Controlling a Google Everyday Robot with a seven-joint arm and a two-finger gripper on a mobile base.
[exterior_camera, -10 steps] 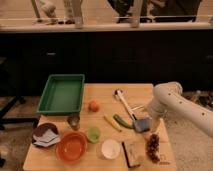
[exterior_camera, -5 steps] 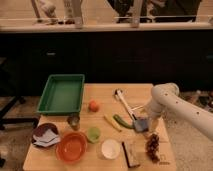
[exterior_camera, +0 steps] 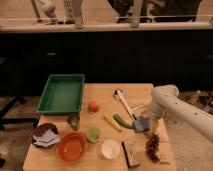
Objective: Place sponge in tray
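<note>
While reaching in from the right, the gripper (exterior_camera: 143, 121) is hovering right at the sponge (exterior_camera: 140, 126) on the table (exterior_camera: 106, 95); whether it is gripping cannot be told. The tray (exterior_camera: 62, 95) is sitting well apart, far left.

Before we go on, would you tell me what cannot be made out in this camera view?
- Gripper: at the sponge, on the right side of the table. The wrist of the arm covers it, so contact with the sponge is unclear.
- Sponge: upper part hidden under the gripper.
- Arm: cut off by the right edge.
- Dark cluster near the table's front right corner: too small to name.
</note>
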